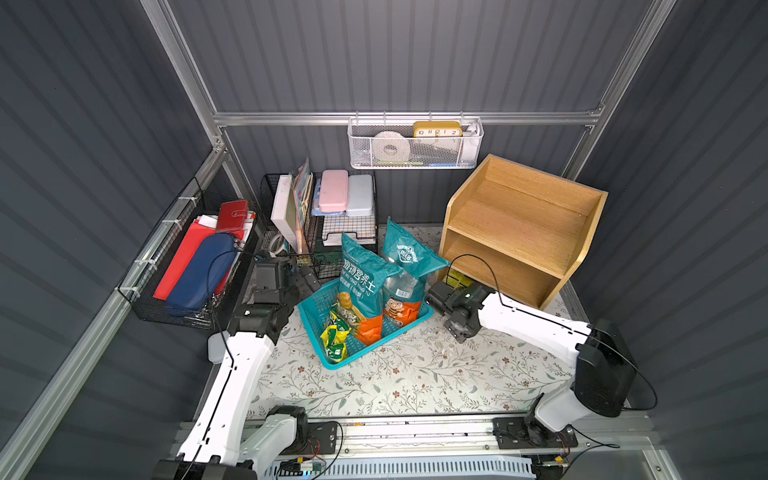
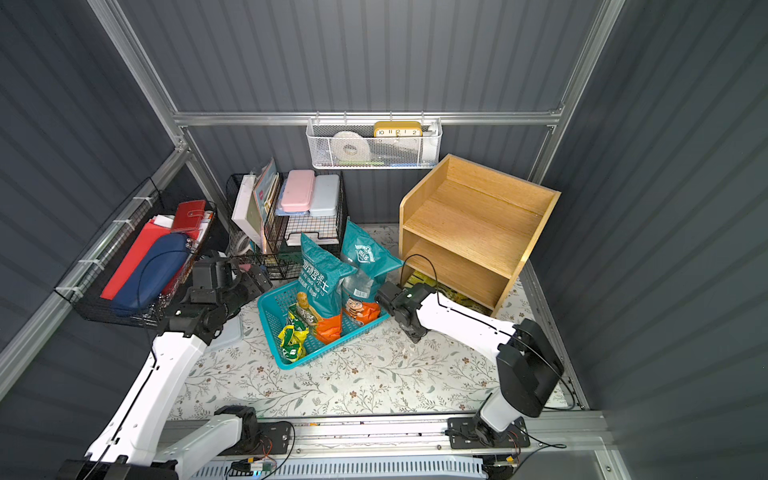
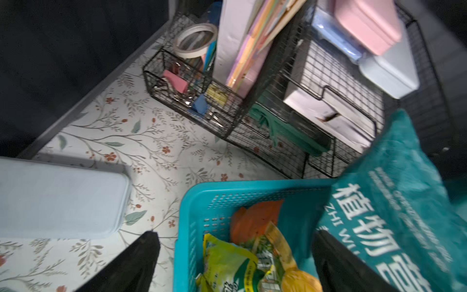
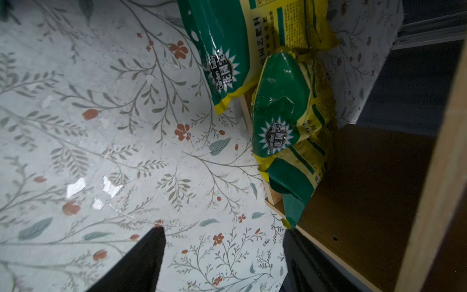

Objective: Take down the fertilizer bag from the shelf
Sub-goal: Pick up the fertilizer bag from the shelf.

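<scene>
Several green-and-yellow fertilizer bags (image 4: 280, 106): heaped at the open front of the lowest tier of the shelf (image 1: 519, 216). One is slumped over the front lip and one lies partly out on the bench (image 1: 415, 374); exact count unclear.

Shelf: light wood, at the far right corner of the bench.

Right end effector (image 4: 222, 231): low over the bench just before the lowest tier, jaws apart, nothing between them, short of the nearest bag.

Left end effector (image 3: 235, 232): jaws wide and empty, one finger outside and one inside the wall of the teal basket (image 1: 318, 309) mid-bench. The basket holds two tall teal soil bags (image 1: 361, 282) and similar small green-and-yellow packets (image 1: 336, 345).

Step in hand, by judgement: the reach for a bag on the shelf.

Next move calls for: a low advance, jaws straddling the bag's crimped edge, then a firm close; the slick film may slip.
</scene>
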Available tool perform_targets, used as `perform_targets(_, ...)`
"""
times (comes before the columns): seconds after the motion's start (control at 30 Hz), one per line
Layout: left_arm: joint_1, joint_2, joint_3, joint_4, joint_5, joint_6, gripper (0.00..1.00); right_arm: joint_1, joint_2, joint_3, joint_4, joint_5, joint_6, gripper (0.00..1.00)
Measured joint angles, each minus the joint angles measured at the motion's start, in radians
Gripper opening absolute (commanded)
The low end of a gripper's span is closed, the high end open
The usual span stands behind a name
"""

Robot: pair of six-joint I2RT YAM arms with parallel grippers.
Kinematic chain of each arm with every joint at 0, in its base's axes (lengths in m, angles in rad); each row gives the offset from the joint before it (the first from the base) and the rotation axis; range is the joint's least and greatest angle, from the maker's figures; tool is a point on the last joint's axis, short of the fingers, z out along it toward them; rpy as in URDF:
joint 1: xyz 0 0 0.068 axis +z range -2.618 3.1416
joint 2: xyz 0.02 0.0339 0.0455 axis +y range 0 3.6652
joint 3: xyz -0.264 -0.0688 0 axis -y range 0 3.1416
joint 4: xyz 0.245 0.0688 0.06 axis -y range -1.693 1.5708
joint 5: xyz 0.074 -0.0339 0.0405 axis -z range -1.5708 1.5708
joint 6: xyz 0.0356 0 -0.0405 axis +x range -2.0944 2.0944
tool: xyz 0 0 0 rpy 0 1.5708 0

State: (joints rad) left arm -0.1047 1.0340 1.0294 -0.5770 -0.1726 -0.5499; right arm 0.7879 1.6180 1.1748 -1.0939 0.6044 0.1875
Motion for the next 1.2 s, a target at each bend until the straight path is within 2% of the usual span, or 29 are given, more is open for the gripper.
perform_targets(0.23, 0.000, 0.084, -0.017, 0.013, 0.127, -0.024, 0.99, -0.066, 0.141, 0.000, 0.108, 0.107, -0.028, 0.80)
perform_targets(0.5, 0.000, 0.075, -0.023, 0.026, 0.170, -0.039, 0.99, -0.149, 0.220, 0.000, 0.187, 0.220, -0.093, 0.74)
perform_targets(0.6, 0.000, 0.075, -0.023, 0.029, 0.176, -0.043, 0.99, -0.183, 0.240, 0.000, 0.222, 0.236, -0.127, 0.64)
perform_targets(0.7, 0.000, 0.073, -0.023, 0.030, 0.176, -0.046, 0.99, -0.213, 0.260, 0.000, 0.263, 0.239, -0.158, 0.48)
perform_targets(0.87, 0.000, 0.053, -0.023, 0.031, 0.167, -0.050, 0.99, -0.220, 0.270, 0.000, 0.318, 0.244, -0.192, 0.11)
perform_targets(0.93, 0.000, 0.044, -0.023, 0.031, 0.162, -0.051, 0.99, -0.220, 0.270, 0.001, 0.329, 0.248, -0.201, 0.00)
perform_targets(1.2, 0.000, 0.039, -0.027, 0.037, 0.150, -0.058, 0.99, -0.203, 0.211, 0.019, 0.263, 0.262, -0.161, 0.00)
